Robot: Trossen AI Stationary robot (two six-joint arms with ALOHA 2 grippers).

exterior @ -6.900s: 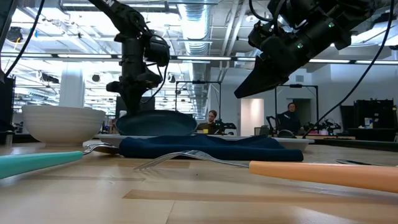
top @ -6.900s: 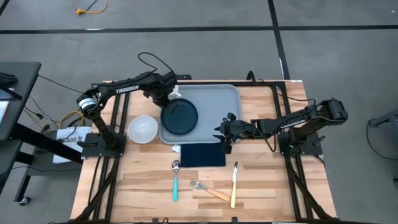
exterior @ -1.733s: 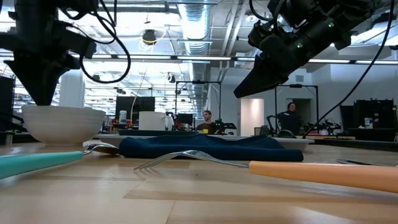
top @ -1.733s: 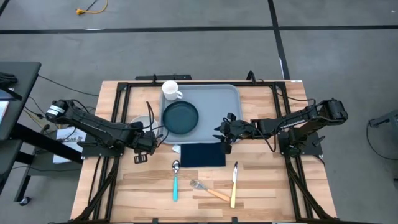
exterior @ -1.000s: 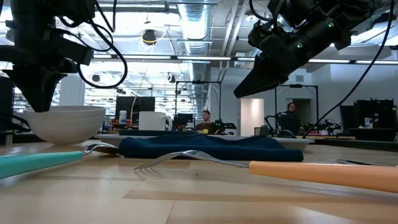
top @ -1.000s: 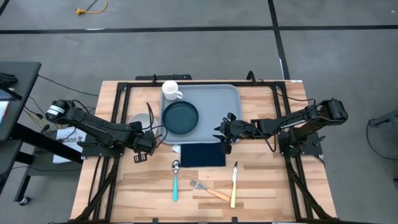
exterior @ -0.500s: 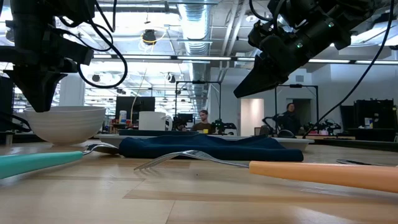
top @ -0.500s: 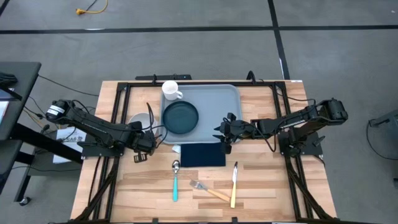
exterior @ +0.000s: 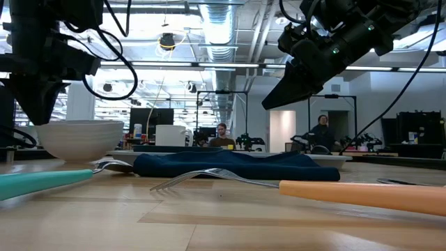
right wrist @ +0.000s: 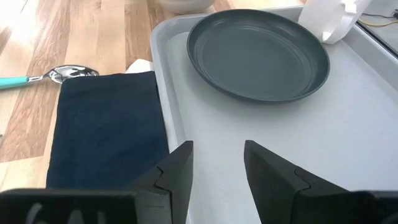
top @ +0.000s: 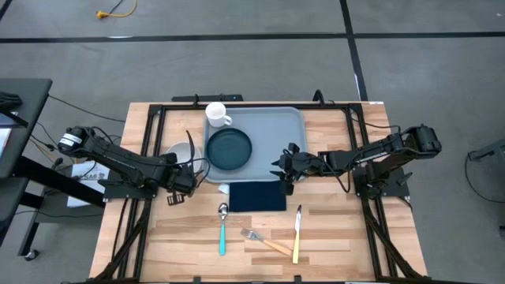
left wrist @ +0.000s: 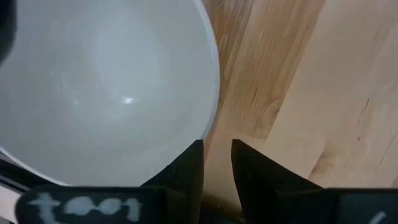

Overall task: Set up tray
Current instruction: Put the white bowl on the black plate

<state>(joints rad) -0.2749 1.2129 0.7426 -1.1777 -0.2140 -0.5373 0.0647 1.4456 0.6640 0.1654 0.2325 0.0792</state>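
The light grey-blue tray (top: 276, 134) (right wrist: 261, 137) lies at the table's far middle. It carries a round dark teal plate (top: 229, 148) (right wrist: 258, 53) and a white mug (top: 217, 115). A white bowl (top: 178, 151) (exterior: 80, 139) (left wrist: 106, 81) stands on the wood left of the tray. My left gripper (top: 183, 180) (left wrist: 217, 155) points down at the bowl's near rim, slightly open. My right gripper (top: 282, 167) (right wrist: 217, 162) hovers open above the tray's near right part, touching nothing. My left gripper comes from above at the bowl's near rim (left wrist: 210, 118), one finger (left wrist: 193, 168) over the inside and one outside. The inner finger lies against the rim. A strip of bare wood shows between the rim and the outer finger. The bowl stands on the table.
A dark navy napkin (top: 256, 196) (right wrist: 106, 124) lies against the tray's near edge. Nearer still lie a teal-handled spoon (top: 222, 229), a fork (top: 264, 241) and a yellow-handled knife (top: 297, 233). Bare wood lies at the table's near left and right. People stand in the room behind.
The white bowl has slid a little toward the table's far side. My left gripper has moved toward the table's near side, to the bowl's rim. My right arm has kept still.
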